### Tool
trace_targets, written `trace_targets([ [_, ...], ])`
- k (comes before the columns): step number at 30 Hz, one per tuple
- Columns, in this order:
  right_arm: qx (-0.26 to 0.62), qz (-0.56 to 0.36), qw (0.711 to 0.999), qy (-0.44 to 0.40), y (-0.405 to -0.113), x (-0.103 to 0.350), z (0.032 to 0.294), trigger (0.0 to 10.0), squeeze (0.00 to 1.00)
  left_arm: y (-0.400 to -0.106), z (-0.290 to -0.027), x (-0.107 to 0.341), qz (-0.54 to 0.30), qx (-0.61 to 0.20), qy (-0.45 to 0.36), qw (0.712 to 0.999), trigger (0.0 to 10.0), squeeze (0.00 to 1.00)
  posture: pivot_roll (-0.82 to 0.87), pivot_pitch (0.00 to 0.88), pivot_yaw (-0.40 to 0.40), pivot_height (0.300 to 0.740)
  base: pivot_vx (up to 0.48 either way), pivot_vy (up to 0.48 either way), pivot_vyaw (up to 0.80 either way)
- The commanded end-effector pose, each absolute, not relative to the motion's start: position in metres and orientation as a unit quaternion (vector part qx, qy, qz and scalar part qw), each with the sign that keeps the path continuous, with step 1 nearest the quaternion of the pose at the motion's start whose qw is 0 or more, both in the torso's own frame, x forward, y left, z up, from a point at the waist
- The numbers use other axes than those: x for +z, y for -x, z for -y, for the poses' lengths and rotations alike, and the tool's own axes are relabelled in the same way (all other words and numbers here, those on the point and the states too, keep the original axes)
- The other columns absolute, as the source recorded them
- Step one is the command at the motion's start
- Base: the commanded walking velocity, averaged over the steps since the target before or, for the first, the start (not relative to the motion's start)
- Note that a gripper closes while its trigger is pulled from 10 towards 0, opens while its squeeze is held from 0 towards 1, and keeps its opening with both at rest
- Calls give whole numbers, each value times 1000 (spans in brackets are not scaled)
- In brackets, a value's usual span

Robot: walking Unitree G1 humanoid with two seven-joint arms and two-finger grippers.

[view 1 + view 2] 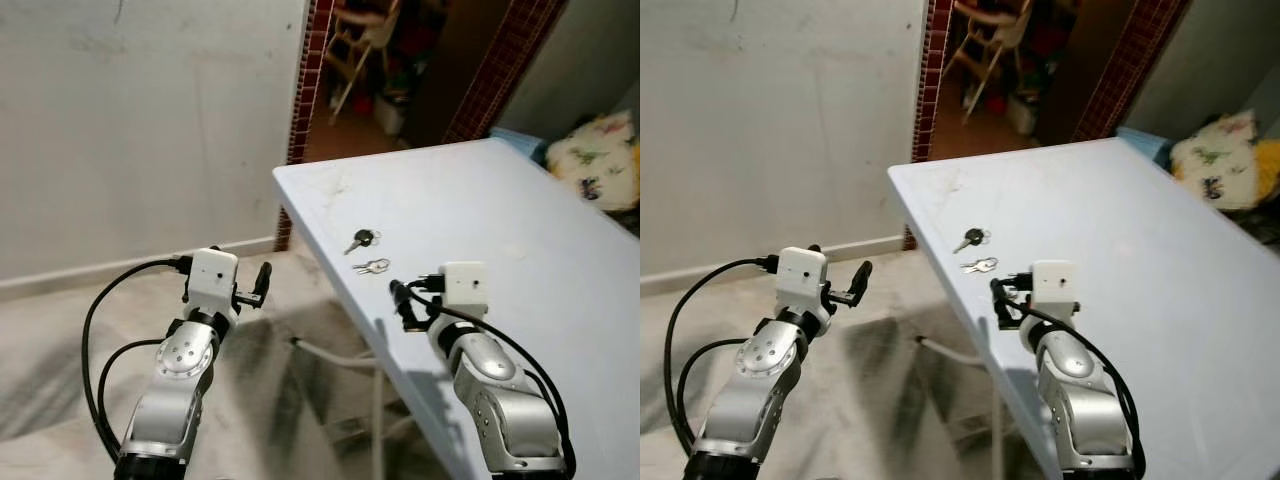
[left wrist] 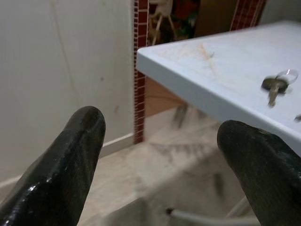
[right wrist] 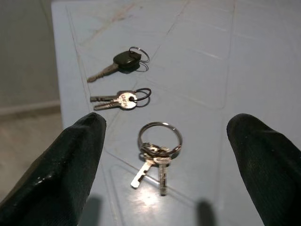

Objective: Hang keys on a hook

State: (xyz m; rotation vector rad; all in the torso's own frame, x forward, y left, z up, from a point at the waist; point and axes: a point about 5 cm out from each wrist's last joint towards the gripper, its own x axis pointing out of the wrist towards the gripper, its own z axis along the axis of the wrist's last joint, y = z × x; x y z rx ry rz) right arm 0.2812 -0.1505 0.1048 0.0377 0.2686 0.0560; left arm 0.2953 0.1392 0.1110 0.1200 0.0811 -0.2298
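keys [image 3: 155,155] on table [image 1: 520,210] | right gripper [image 3: 164,165] open above

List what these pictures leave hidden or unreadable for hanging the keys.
- Hook: none can be made out in any view.
- Nearest key ring: in the eye views the right gripper covers it.
- Black-headed key and silver pair: too small in the eye views to read detail.
- Table: cut off by the right edge.
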Motion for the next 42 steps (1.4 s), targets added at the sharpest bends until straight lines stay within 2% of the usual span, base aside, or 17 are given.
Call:
trace_targets([
  [1, -25, -131, 990, -35, -277, 102, 165, 10000, 0, -303, -124, 120, -30, -158, -62, 985, 10000, 0, 82, 0, -21, 740, 0, 0, 0],
  [3, -52, -123, 990, -51, -272, 102, 169, 10000, 0, -307, -117, 121, -34, -181, -64, 981, 10000, 0, 49, 0, 24, 740, 0, 0, 0],
  [7, -78, -115, 988, -61, -262, 103, 172, 10000, 0, -311, -103, 123, -34, -225, -73, 971, 10000, 0, 16, 0, 70, 740, 0, 0, 0],
  [11, -92, -113, 987, -65, -258, 100, 171, 10000, 0, -314, -100, 122, -37, -234, -72, 969, 10000, 0, -19, 0, 98, 740, 0, 0, 0],
  [20, -65, -110, 990, -61, -259, 107, 160, 10000, 0, -315, -95, 120, -35, -222, -50, 973, 10000, 0, -26, 0, 6, 740, 0, 0, 0],
  [29, -4, -110, 992, -66, -268, 109, 146, 10000, 0, -293, -104, 106, -59, -177, -33, 982, 10000, 0, 74, 0, -70, 740, 0, 0, 0],
  [35, 2, -103, 992, -76, -285, 111, 137, 10000, 0, -290, -121, 105, -66, -164, -41, 983, 10000, 0, 98, 0, -77, 740, 0, 0, 0],
  [42, 19, -148, 986, -76, -294, 97, 124, 10000, 0, -294, -118, 108, -70, -172, -50, 981, 10000, 0, 95, 0, -58, 740, 0, 0, 0],
])
